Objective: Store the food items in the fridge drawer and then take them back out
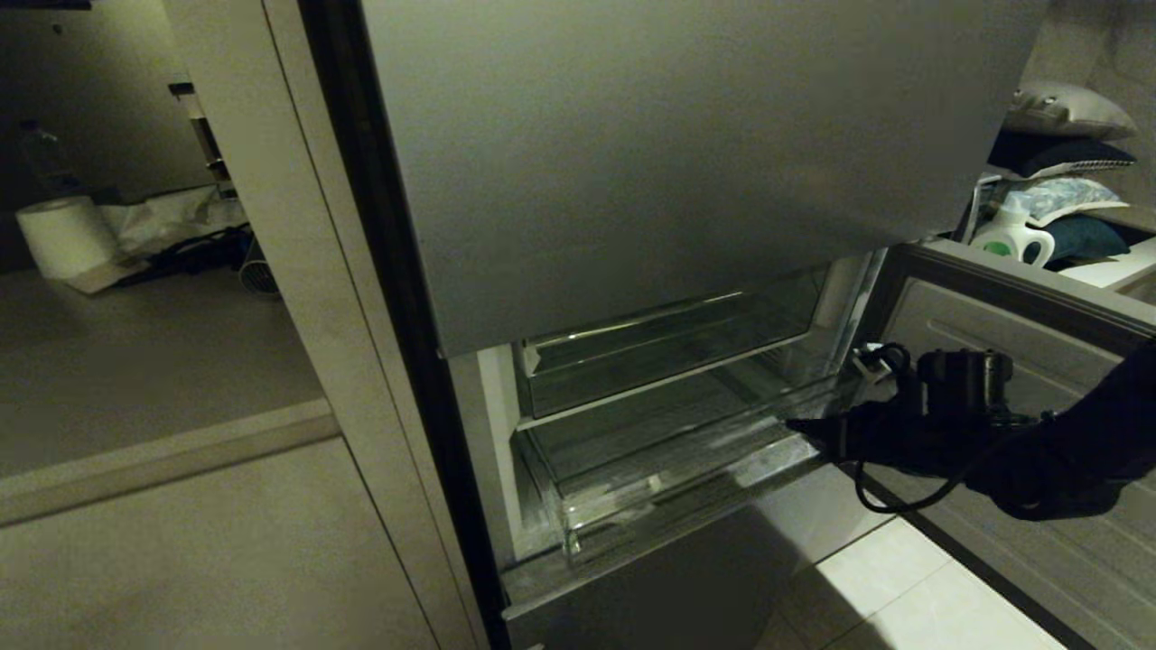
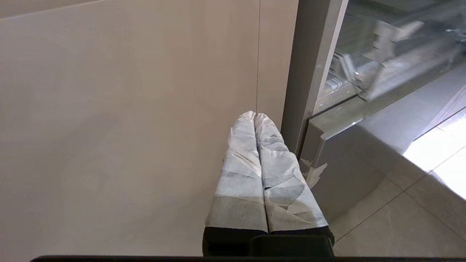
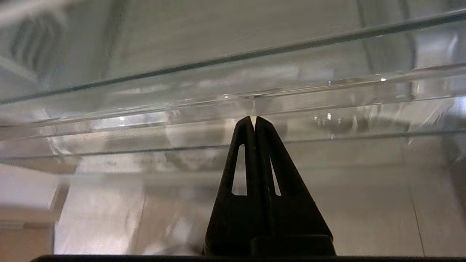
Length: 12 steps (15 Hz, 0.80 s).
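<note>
At drawer front: right tool (image 3: 253, 118), closed and empty, tip seemingly touching the fridge drawer (image 1: 668, 469) rim.
Left tool (image 2: 256, 115): closed, beside fridge.

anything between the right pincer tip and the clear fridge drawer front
Nothing shows there. In the right wrist view the shut right pincer points straight at the clear fridge drawer front, close up; whether it touches cannot be told.

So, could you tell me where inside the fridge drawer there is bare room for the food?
The fridge drawer looks bare across its ridged floor, front lip to back wall. It is tight only at its right front corner, where the shut right hand sits.
</note>
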Available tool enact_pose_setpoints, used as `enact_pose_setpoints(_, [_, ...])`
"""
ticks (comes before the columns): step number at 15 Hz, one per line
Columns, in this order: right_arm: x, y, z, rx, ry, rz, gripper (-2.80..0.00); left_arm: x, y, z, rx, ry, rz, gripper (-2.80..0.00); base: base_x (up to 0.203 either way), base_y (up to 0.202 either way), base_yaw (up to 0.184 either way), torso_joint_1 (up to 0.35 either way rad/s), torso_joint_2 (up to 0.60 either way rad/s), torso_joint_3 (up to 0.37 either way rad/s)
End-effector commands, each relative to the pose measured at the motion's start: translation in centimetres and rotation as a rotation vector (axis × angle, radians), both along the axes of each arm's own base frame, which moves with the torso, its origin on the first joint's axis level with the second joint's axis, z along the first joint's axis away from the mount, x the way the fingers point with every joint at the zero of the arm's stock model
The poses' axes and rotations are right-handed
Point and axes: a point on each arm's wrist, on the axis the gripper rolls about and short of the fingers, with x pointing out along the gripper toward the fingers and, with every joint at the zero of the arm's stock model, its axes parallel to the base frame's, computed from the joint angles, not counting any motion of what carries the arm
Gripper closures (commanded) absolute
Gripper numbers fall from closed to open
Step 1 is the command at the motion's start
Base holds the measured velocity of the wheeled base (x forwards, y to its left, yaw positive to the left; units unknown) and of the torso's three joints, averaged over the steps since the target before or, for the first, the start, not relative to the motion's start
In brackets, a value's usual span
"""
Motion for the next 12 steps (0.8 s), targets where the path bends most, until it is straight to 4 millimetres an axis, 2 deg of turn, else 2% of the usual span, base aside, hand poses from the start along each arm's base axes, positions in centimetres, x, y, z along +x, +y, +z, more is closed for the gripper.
enact_pose_setpoints(1, [2.4, 0.0, -1.7, 0.045, -0.042, 0.032, 0.0, 0.0, 0.0, 0.0, 0.0, 0.001, 0.0, 0.0, 0.0, 0.0, 0.0, 0.0, 0.0, 0.0])
enact_pose_setpoints(5, [3.9, 0.2, -2.9, 0.09, -0.102, 0.108, 0.0, 0.0, 0.0, 0.0, 0.0, 0.001, 0.0, 0.0, 0.0, 0.0, 0.0, 0.0, 0.0, 0.0])
enact_pose_setpoints(8, [3.7, 0.2, -1.9, 0.137, -0.14, 0.095, 0.0, 0.0, 0.0, 0.0, 0.0, 0.001, 0.0, 0.0, 0.0, 0.0, 0.0, 0.0, 0.0, 0.0])
enact_pose_setpoints(10, [2.3, 0.2, 0.0, 0.144, -0.157, 0.09, 0.0, 0.0, 0.0, 0.0, 0.0, 0.001, 0.0, 0.0, 0.0, 0.0, 0.0, 0.0, 0.0, 0.0])
enact_pose_setpoints(12, [-0.8, 0.1, 2.2, 0.144, -0.162, 0.082, 0.0, 0.0, 0.0, 0.0, 0.0, 0.001, 0.0, 0.0, 0.0, 0.0, 0.0, 0.0, 0.0, 0.0])
